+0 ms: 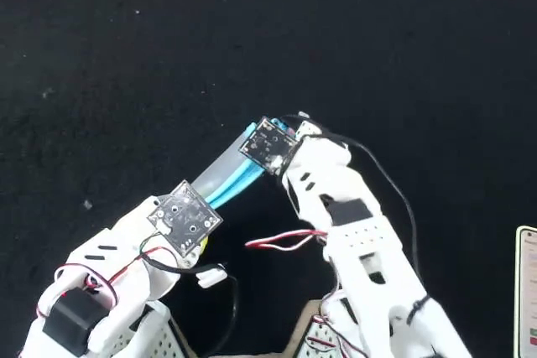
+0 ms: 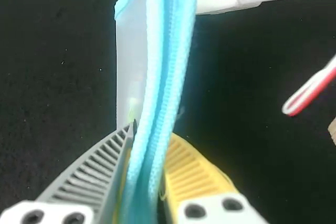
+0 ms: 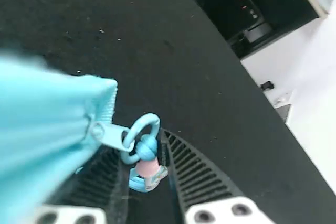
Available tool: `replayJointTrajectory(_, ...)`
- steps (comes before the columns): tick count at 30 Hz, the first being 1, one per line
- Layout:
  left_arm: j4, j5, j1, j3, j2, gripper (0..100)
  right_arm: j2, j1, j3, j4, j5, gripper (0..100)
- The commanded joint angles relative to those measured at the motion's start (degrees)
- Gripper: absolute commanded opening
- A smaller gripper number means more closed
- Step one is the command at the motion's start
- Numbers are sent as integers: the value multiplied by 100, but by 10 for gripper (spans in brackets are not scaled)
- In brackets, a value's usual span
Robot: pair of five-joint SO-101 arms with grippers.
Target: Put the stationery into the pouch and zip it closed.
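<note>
Nearest me, the left tool [image 2: 152, 132] is clamped narrow on the near end of the pouch [image 2: 142, 66]. Its grey pad [image 2: 105, 161] and yellow pad [image 2: 189, 177] press on either side of the blue zip [image 2: 168, 77]. From that grip the pouch runs away edge-up towards the other arm, and the zip looks meshed along all the length I can see. Something pale shows through the clear wall close to the grip. It is too dim to name, so I judge rather than see that the stationery is inside. I cannot tell whether the pouch rests on the bench or hangs between the arms.

At the far end the slider [image 3: 96, 129] sits at the pouch's corner. Its pull [image 3: 113, 137] carries a small blue and pink charm [image 3: 144, 169], right at the right tool [image 3: 135, 142]. I cannot tell whether that tool grips the charm or has shut beside it.

My worry is the end stop. The slider looks run out, so any more pull from the right arm would go into the pouch itself. That could drag it from the left clamp or strain the charm's ring. Backing the right tool off with the charm caught would give the same tug. If the left tool lets go first, the pouch may swing from the pull and land twisted. The red and white wire [image 1: 281, 241] loops out of the right arm just beside the pouch and could snag as that arm retreats.
</note>
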Motion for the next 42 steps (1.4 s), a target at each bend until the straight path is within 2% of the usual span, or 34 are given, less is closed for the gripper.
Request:
replayJointTrajectory(1, 62, 35, -22, -224, -88, 30, 541, 545, -163, -35, -18, 11)
replayJointTrajectory(10, 62, 35, -22, -224, -88, 30, 602, 97, -40, -18, -35, 11)
replayJointTrajectory(16, 62, 35, -22, -224, -88, 30, 646, -176, -48, 44, -387, 11)
replayJointTrajectory(19, 62, 35, -22, -224, -88, 30, 655, -193, -40, 97, -413, 11)
replayJointTrajectory(25, 62, 35, -22, -224, -88, 30, 646, -211, -295, 923, -422, 11)
replayJointTrajectory(29, 62, 35, -22, -224, -88, 30, 629, -220, -312, 967, -431, 11)
replayJointTrajectory(32, 62, 35, -22, -224, -88, 30, 593, -193, -356, 1037, -826, 18)
replayJointTrajectory(35, 62, 35, -22, -224, -88, 30, 593, -202, -760, 1723, -1407, 105)
replayJointTrajectory(38, 53, 35, -22, -224, -88, 30, 593, -229, -1490, 2813, -1556, 186)
replayJointTrajectory(42, 53, 35, -22, -224, -88, 30, 593, -369, -2554, 4035, -1574, 191)
